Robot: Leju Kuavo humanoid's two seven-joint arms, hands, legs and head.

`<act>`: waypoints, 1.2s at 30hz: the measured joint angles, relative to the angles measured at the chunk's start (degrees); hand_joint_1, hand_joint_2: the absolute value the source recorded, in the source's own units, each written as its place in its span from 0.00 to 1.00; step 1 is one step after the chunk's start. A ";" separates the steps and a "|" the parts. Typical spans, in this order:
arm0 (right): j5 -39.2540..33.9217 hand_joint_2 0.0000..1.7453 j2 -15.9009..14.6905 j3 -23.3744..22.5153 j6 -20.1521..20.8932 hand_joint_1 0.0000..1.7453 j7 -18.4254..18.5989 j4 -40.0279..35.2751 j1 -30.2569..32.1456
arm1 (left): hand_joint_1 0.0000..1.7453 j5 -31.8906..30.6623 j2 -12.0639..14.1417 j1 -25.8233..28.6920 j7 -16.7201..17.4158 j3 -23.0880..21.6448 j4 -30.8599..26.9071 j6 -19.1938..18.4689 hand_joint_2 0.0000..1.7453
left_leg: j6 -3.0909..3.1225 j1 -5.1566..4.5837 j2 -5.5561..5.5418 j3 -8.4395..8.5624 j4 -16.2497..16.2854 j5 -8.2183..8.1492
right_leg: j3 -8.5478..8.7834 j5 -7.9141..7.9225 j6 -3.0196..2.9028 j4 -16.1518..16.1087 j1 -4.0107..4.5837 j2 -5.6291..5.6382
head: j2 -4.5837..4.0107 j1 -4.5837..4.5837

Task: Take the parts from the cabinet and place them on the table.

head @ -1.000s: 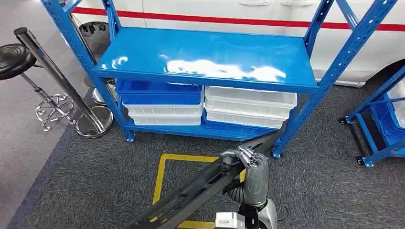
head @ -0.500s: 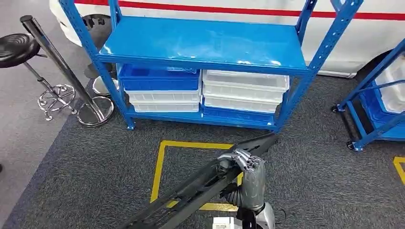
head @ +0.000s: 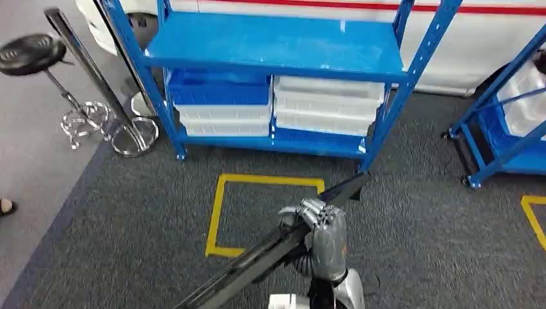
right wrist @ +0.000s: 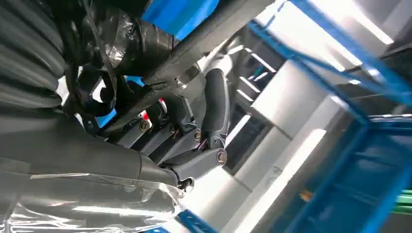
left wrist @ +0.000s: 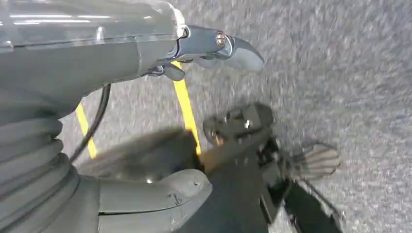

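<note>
A long black part (head: 270, 254) slants across the lower middle of the head view, from the bottom edge up to its tip near the yellow floor marking. My right hand (head: 322, 226) grips it near the upper end, held over the carpet in front of the blue rack (head: 270, 45). In the right wrist view the dark fingers (right wrist: 214, 116) curl around the bar-shaped part (right wrist: 214, 29). My left hand (left wrist: 97, 63) hangs over the floor, with the thumb (left wrist: 165, 194) and fingers (left wrist: 233, 48) apart and nothing between them.
The rack's lower shelf holds stacked white bins (head: 328, 106) and blue bins (head: 219, 90). A black stool (head: 32, 55) and a chrome post (head: 96, 77) stand at the left. Another blue rack (head: 502, 129) stands at the right. A yellow taped square (head: 219, 219) marks the grey carpet.
The whole view has shifted: the rack now sits higher and farther off, and more carpet shows in front. My right hand keeps hold of the long black part.
</note>
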 joint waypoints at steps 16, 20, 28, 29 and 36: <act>-1.49 1.00 1.31 5.88 1.70 1.00 1.37 6.06 -8.13 | 0.00 1.38 0.28 -0.45 -1.57 -0.53 0.02 -0.18 1.00 | -0.45 -0.14 0.57 -12.90 1.63 11.70 | 11.54 -11.35 -1.07 -1.38 0.49 0.73 | 0.00 0.11; -1.99 1.00 1.42 6.71 1.68 1.00 1.42 6.52 -8.58 | 0.00 1.84 0.42 -0.23 -1.77 -0.48 0.02 -0.02 1.00 | -1.88 0.65 0.22 -16.15 12.30 -0.75 | 8.09 -8.20 -2.19 -1.31 0.15 0.24 | 0.00 0.07; -2.82 1.00 1.42 7.17 1.75 1.00 1.14 6.82 -8.73 | 0.00 2.84 -0.28 -0.93 -2.78 -0.42 0.04 1.46 1.00 | -1.77 0.87 -0.11 -0.41 0.50 -0.06 | 0.49 -3.25 -0.50 1.17 0.32 0.22 | 0.00 0.09; -3.36 1.00 1.40 7.26 1.99 1.00 1.07 6.84 -8.72 | 0.00 2.99 -0.33 -0.96 -2.84 -0.37 0.02 1.42 1.00 | -1.10 0.69 -0.13 -1.15 0.69 -0.18 | 0.50 -2.45 -0.19 0.89 0.25 0.07 | 0.00 0.09; -4.07 1.00 1.20 7.59 2.38 1.00 0.94 7.04 -8.63 | 0.00 2.97 -0.63 -0.74 -2.82 0.02 0.11 1.42 1.00 | 2.13 0.45 0.56 -5.92 0.61 4.57 | -3.66 -15.17 1.70 14.26 -0.27 0.66 | 0.00 0.09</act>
